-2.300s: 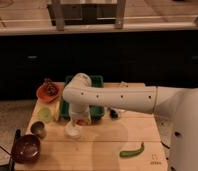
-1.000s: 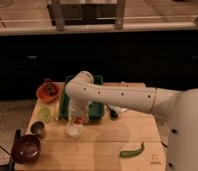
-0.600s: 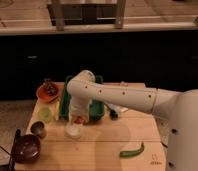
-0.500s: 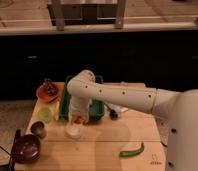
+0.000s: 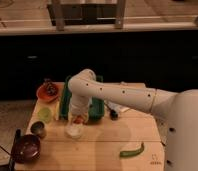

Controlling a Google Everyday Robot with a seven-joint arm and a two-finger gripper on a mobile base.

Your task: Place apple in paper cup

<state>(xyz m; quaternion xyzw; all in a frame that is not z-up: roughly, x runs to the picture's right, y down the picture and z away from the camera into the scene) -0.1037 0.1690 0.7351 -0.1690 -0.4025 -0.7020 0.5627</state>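
Apple [image 5: 80,120] clamped in closed hand [image 5: 78,118], just above upright paper cup [image 5: 74,131], mouth up. Pale green cup [image 5: 44,114] and dark metal cup [image 5: 38,129] left; green tray [image 5: 97,112] behind; chilli [image 5: 132,150] right.

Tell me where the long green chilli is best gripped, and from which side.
I would grip the chilli at its middle, coming straight down from above with the jaws across its narrow width. It lies flat on the table, long, thin and slightly curved, with nothing close beside it. The claw is occupied, shut on the apple just above the paper cup.
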